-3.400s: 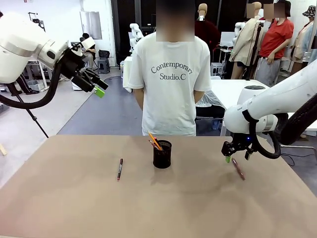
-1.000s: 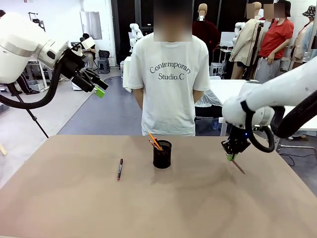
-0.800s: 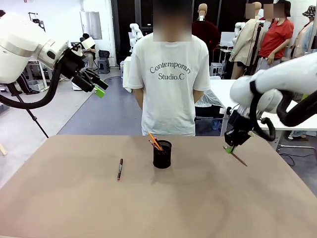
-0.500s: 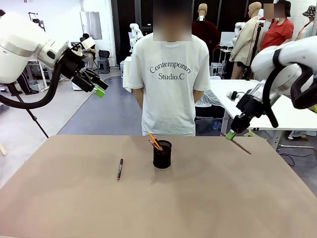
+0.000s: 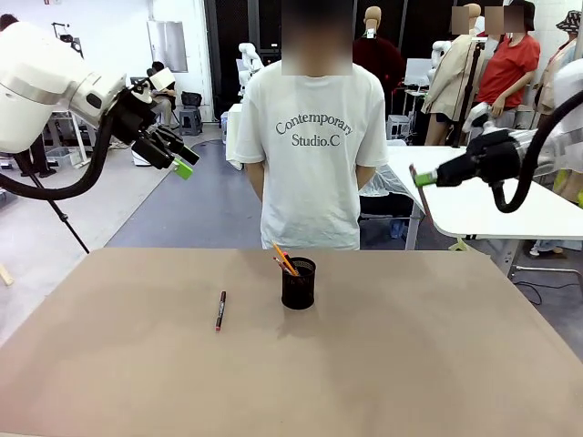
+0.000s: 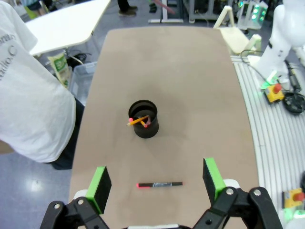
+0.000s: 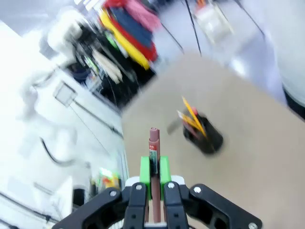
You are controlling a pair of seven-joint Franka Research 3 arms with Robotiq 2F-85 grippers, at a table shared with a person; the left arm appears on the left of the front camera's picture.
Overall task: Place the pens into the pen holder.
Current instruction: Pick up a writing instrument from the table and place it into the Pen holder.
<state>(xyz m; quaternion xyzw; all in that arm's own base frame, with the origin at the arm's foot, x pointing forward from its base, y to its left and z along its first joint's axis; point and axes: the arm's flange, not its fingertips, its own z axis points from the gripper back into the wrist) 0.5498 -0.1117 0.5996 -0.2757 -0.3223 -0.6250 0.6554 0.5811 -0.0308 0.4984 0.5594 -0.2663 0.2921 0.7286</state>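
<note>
The right pincer is clenched on a dark red pen, whose end sticks out past the green pads. In the front view the pincer is raised high at the right, pointing toward the middle. The left pincer is released, with its jaws wide and nothing between them, raised at the left. The holder stands near the far edge of the table, in front of a person. A yellow pencil leans in it. A second pen, black with a red tip, lies flat on the table, left of the holder and apart from it.
</note>
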